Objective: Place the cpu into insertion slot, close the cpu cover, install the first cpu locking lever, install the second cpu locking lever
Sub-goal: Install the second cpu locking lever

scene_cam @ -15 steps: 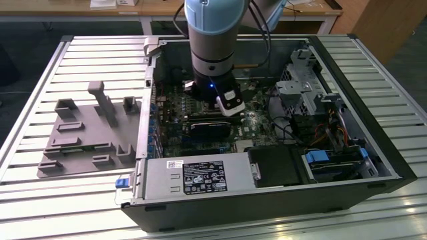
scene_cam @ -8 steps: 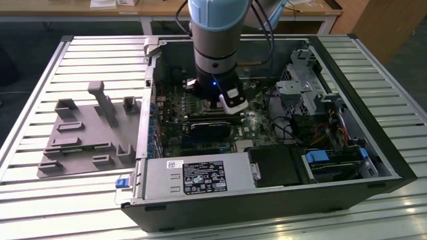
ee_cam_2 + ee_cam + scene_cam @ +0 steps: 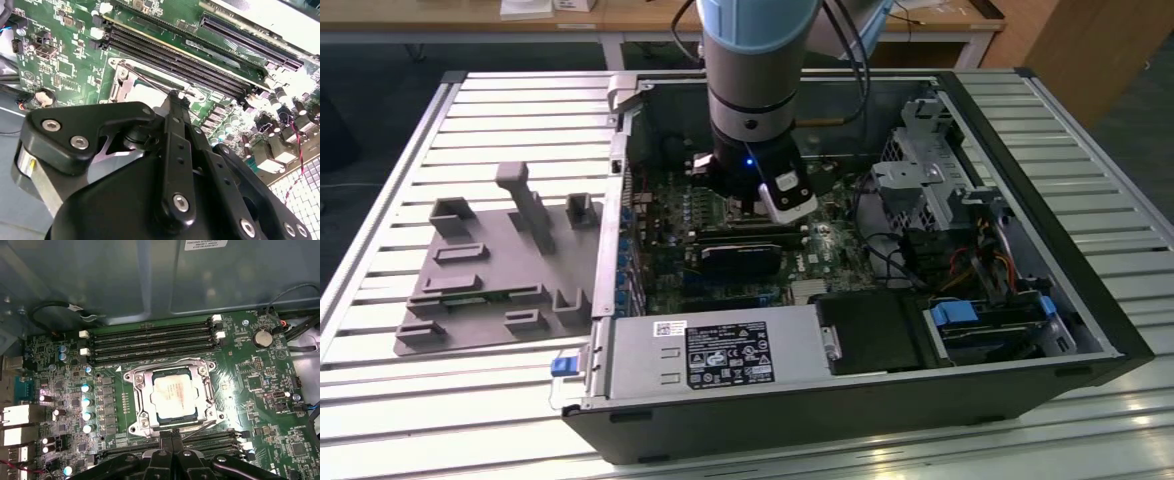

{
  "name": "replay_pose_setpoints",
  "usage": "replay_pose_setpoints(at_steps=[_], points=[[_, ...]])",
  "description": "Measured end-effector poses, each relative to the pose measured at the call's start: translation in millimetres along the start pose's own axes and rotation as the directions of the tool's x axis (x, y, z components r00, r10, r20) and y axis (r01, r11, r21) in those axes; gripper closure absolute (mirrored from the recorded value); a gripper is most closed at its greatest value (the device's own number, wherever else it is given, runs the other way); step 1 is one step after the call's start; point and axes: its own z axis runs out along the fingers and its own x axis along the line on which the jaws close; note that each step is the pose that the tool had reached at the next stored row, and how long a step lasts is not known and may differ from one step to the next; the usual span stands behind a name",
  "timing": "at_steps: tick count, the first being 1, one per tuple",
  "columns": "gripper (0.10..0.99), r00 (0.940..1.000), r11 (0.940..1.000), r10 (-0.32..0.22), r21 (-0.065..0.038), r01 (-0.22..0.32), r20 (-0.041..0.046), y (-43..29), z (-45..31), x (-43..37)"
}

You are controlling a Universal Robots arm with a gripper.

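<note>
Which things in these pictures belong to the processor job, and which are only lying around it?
Belonging to the job:
- cpu, sitting in the insertion slot
- cpu cover, closed as a metal frame around the chip
- gripper, just beside the socket

Only lying about:
- memory slots
- round battery
- grey holder plate outside the computer case

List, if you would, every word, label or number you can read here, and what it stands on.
Power supply label, exterior view: print too small to read.
Case wall sticker, first wrist view: cut off and blurred.
Marking on the cpu: too faint to read.
Lettering on the motherboard: too small.
No text is legible.
</note>
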Motion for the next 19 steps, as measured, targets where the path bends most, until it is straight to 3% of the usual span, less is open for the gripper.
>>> replay_pose_setpoints(at_steps=[8, 19], points=[[0.984, 1.0000, 1.0000, 0.000, 0.000, 0.000, -0.0001, -1.2, 2.0, 1.2], [0.984, 1.0000, 1.0000, 0.001, 0.001, -0.001, -0.0008, 2.5, -9.5, -2.4]])
